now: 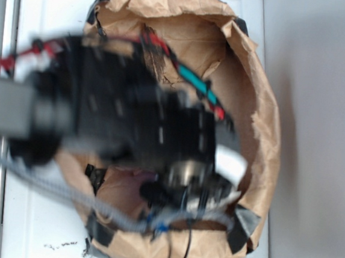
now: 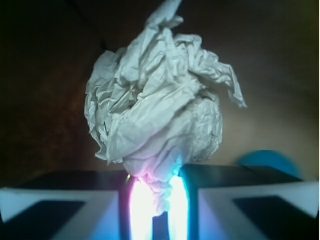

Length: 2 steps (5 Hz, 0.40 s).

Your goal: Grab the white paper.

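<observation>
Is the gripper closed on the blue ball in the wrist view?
No, the gripper is pinching the bottom of the white paper, while the blue ball sits apart behind its right finger.

Blurred arm (image 1: 101, 111) hiding most of the bag (image 1: 263, 131) interior. Blue ball (image 2: 267, 159) half hidden behind the tool (image 2: 155, 200), itself cropped at the bottom edge.
</observation>
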{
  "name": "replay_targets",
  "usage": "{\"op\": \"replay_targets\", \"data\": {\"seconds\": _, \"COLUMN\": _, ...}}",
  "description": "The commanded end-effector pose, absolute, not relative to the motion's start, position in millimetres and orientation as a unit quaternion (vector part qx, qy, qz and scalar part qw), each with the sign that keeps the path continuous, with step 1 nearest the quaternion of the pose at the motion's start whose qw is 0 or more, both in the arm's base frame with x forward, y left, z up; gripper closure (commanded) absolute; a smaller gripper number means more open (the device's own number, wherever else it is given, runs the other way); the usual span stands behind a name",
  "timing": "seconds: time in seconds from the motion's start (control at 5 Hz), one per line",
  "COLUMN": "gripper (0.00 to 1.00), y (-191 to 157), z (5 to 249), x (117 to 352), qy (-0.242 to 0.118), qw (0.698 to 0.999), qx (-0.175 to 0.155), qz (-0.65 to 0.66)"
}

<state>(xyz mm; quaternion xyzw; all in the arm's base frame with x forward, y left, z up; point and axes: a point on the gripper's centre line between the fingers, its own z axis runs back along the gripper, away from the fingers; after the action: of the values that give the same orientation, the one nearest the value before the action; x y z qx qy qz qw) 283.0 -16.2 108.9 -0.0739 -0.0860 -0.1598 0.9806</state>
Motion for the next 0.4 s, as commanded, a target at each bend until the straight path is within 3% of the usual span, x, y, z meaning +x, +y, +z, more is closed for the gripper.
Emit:
{"op": "replay_targets", "data": {"seconds": 0.0, "gripper": 1.0, "y": 35, "z": 170, "x": 289, "qy": -0.144, "qw": 0.981, "qx": -0.077, "qz": -0.101}}
{"op": "replay_targets", "data": {"seconds": 0.2, "gripper": 1.0, "y": 50, "z": 200, "x": 271, "qy": -0.125, "qw": 0.988, "qx": -0.061, "qz": -0.059}}
